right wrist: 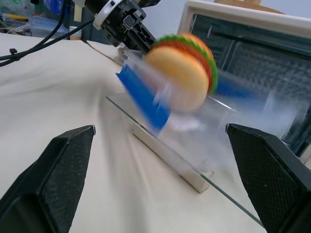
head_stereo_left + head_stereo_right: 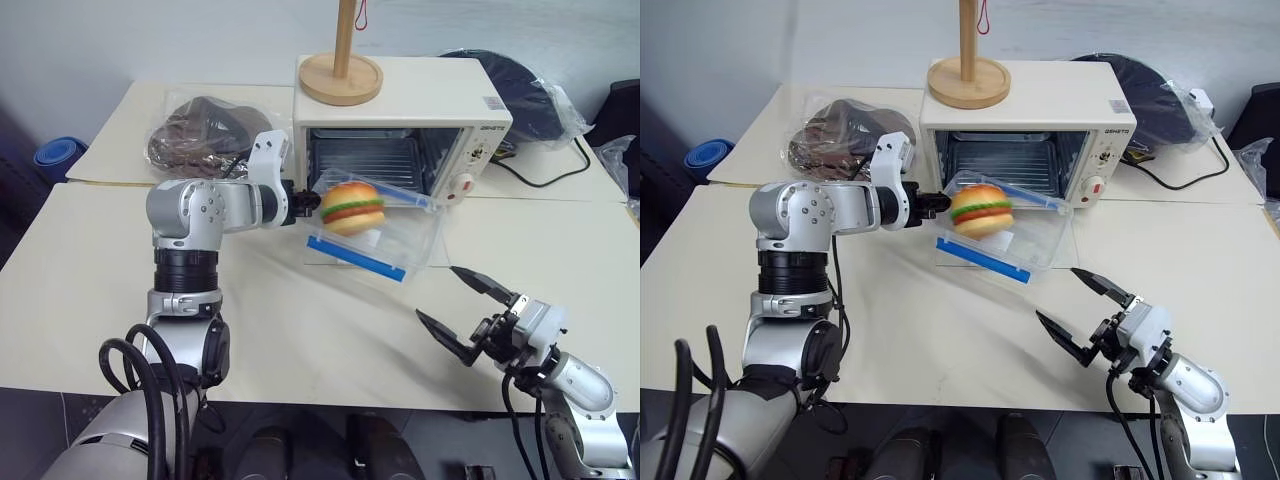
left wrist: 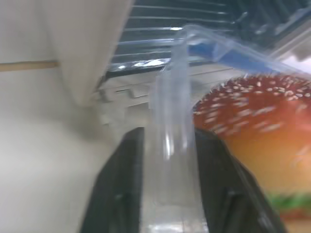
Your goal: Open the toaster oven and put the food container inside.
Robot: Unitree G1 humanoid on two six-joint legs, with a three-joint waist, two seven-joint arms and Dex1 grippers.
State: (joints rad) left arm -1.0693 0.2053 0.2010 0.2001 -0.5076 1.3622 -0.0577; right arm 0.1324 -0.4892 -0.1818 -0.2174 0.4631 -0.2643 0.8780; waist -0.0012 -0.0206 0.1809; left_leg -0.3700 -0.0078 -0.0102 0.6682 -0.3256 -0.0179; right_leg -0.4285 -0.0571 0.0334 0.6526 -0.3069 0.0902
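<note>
Left claw [image 2: 300, 203] pinches the container [image 2: 385, 232] wall, tilted before the open oven [image 2: 400, 110]; right claw [image 2: 468, 312] gapes wide, empty.

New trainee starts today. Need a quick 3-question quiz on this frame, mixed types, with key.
1. True or false: the oven door is shut.
2. Which gripper grips the container? A left B right C neither
3. Fill in: on the oven stands a wooden ___.

Key: 1 false, the door lies open. 2 A, the left fingers pinch the container's wall; the right is open, apart from it. 3 stand.
</note>
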